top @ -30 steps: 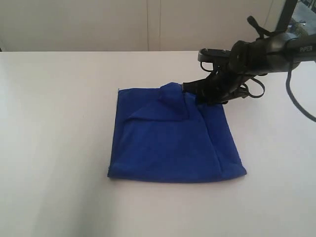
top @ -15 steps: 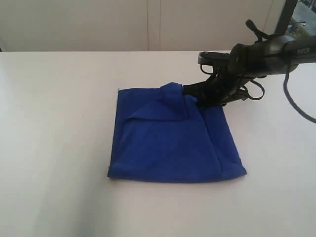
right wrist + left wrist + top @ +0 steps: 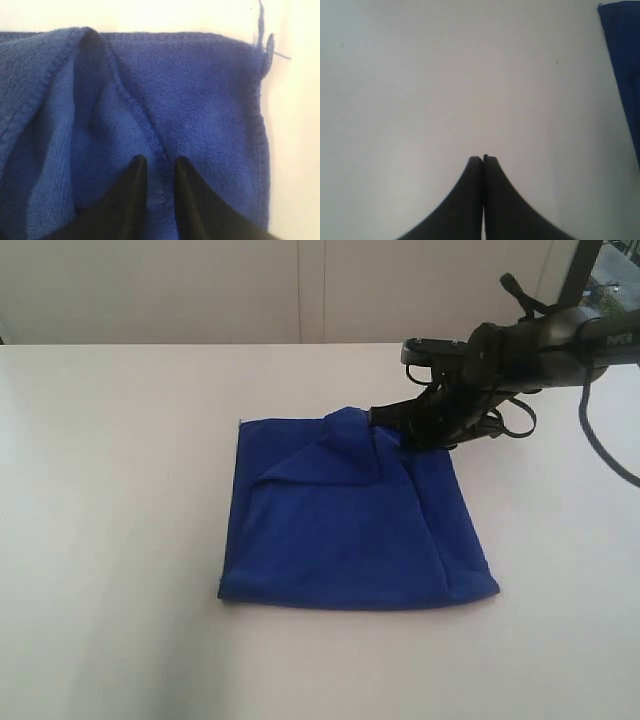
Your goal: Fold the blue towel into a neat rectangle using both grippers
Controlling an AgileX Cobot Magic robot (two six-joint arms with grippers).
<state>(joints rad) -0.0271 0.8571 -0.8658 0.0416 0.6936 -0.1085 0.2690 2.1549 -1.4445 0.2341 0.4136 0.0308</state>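
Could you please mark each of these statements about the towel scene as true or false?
1. The blue towel lies on a white table. True.
2. The left end effector is gripping the towel. False: it is shut on nothing over bare table, and the towel's edge lies apart from it.
3. The right end effector has towel fabric between its jaws. True.
4. The towel is already a flat, neat rectangle. False: its top layer lies askew and bunches up at the far edge.
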